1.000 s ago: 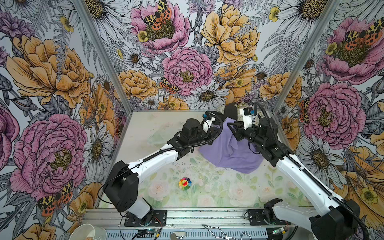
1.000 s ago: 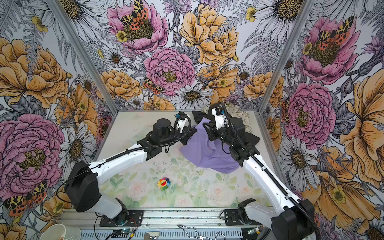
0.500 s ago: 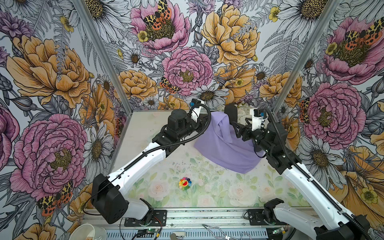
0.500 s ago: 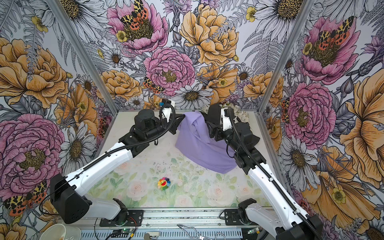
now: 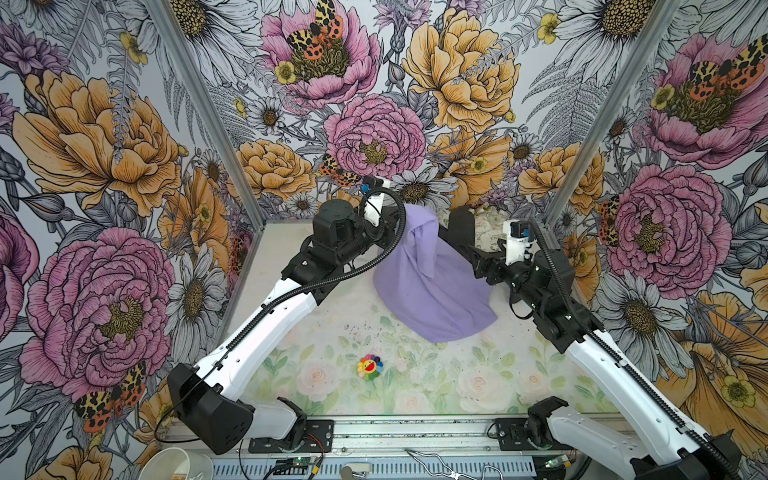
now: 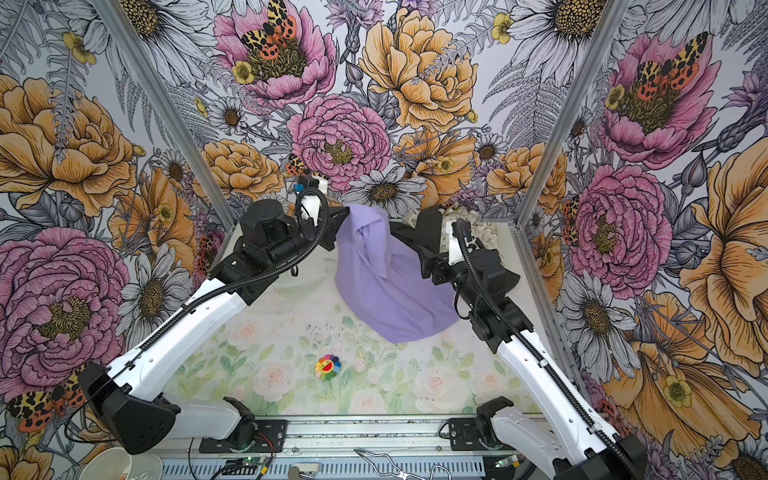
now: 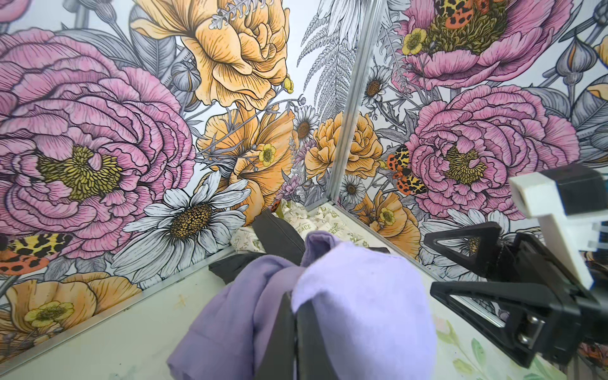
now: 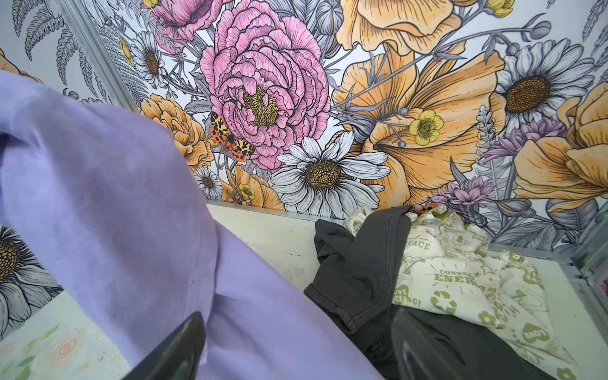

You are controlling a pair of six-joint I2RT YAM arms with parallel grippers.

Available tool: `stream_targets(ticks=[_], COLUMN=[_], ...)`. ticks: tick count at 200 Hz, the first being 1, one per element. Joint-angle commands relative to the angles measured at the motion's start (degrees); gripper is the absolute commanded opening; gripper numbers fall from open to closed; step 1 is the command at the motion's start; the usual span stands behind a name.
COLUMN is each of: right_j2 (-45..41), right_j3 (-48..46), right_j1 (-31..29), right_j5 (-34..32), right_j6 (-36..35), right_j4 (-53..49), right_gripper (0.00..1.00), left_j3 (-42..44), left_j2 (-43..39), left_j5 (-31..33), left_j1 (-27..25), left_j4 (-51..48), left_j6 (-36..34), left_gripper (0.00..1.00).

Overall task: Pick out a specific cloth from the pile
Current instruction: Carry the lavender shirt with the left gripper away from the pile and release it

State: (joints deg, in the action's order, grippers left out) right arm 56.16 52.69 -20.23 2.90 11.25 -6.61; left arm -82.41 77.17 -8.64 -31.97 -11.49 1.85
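The cloth (image 5: pixel 428 286) (image 6: pixel 386 282) is plain lavender. It hangs like a tent from its top corner, its lower part resting on the table. My left gripper (image 5: pixel 400 212) (image 6: pixel 340 212) is shut on that raised corner near the back wall. In the left wrist view, the fabric (image 7: pixel 362 296) bulges over the closed left gripper (image 7: pixel 294 297). My right gripper (image 5: pixel 478 258) (image 6: pixel 428 259) stands open just right of the cloth, holding nothing. In the right wrist view, the right gripper (image 8: pixel 296 317) spans the cloth's edge (image 8: pixel 98 197) and the black garment (image 8: pixel 362 269).
The pile lies in the back right corner: the black garment (image 5: pixel 461 224) over a cream printed cloth (image 5: pixel 488 232) (image 8: pixel 460 273). A small rainbow flower toy (image 5: pixel 370 366) sits front centre on the table. Floral walls close in three sides. A white cup (image 5: pixel 174 465) stands outside, front left.
My left gripper has raised the lavender cloth and carried it toward the back left. My right gripper has opened, let go of the cloth and drawn back to the right.
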Motion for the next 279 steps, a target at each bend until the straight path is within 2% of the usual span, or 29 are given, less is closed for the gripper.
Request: stream_targets(ticks=[1,64,103,130,176,216,238,258,279], right_j2=[-0.97,-0.40,0.68,1.61,2.04,1.15,1.36,1.80,2.20], right_j3=[-0.23,-0.04,0.29,0.82,1.51,0.94,0.83,0.51,0.13], right_j1=[0.05,0.07,0.04,0.05,0.12,0.16,0.18,0.17,0.15], right_j5=[-1.06,-0.96,-0.31,0.53,1.59,1.59,1.78,2.09,2.89], right_j6=[-0.62,-0.75,-0.45,0.16,0.75,0.20,0.35,0.63,0.84], right_j4=[1.42,1.43,1.67,2.21,2.74,2.72,2.75,2.92,3.18], right_gripper=[0.90,0.91,0.91,0.91,0.92,0.92,0.92,0.92,0.92], left_j3=[-2.78,-4.84,-9.80,-16.83,-34.13,-44.42,-41.37,-31.68,-17.51], left_j2=[-2.92,-5.27,-1.38,4.77,17.50,21.53,19.77,15.89,9.87], left_j5=[2.49,3.34,1.85,1.48,0.83,2.23,1.91,4.13,7.12], left_j1=[2.52,13.12,20.43,24.25,26.58,27.28,27.40,27.16,27.18], left_j4=[-1.01,-3.80,-5.32,-6.27,-11.33,-14.56,-15.43,-15.09,-11.04], left_j6=[-1.75,-1.95,-1.85,-1.14,-1.60,-3.26,-2.32,-0.99,2.21], left_gripper=[0.00,0.00,0.00,0.00,0.00,0.00,0.00,0.00,0.00])
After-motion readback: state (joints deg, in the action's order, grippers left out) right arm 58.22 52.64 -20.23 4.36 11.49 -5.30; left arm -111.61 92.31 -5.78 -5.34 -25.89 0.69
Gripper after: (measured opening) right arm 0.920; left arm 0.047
